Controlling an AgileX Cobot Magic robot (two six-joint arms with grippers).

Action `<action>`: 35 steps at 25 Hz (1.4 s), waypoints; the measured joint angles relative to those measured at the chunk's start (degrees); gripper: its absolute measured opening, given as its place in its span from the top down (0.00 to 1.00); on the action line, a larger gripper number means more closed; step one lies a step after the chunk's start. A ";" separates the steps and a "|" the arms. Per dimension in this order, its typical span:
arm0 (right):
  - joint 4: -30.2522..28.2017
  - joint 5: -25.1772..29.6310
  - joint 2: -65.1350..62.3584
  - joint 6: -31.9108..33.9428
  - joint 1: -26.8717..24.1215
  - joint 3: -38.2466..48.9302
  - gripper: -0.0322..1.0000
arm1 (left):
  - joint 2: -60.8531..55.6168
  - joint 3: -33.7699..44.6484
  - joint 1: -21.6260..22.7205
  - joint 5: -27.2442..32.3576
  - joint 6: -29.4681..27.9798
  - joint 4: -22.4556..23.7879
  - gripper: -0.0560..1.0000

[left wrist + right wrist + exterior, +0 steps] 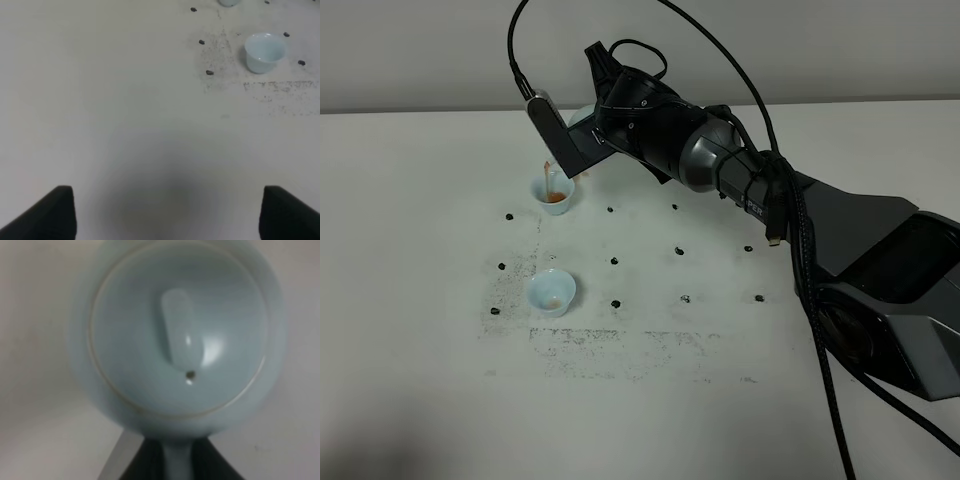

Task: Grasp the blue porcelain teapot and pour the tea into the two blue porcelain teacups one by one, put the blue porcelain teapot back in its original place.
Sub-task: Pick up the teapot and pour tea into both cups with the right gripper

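The blue porcelain teapot (pixel 180 335) fills the right wrist view, lid and knob toward the camera. My right gripper (pixel 177 465) is shut on its handle. From above, the right gripper (pixel 585 140) has reached across to the far left and hides nearly all of the tilted teapot (pixel 578 116). A thin reddish stream runs from it into the far teacup (pixel 555 195), which holds tea. The near teacup (pixel 551 292) stands upright with a little tea in it; the left wrist view also shows it (pixel 265 50). My left gripper (pixel 167 212) hangs open over bare table, apart from both cups.
The white table (pixel 420 250) carries rows of small black marker dots (pixel 614 261) and a speckled dark patch (pixel 620 345) in front of the cups. The right arm's body and cables (pixel 800 240) stretch diagonally from the right edge.
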 joint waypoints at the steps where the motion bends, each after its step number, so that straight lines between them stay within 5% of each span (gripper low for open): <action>1: -0.10 0.00 0.00 0.00 0.00 0.00 0.89 | 0.00 0.00 0.00 0.00 0.00 0.00 0.24; 35: -2.29 -0.29 0.00 -4.58 0.00 0.00 0.89 | 0.00 0.00 0.00 0.00 0.03 0.00 0.24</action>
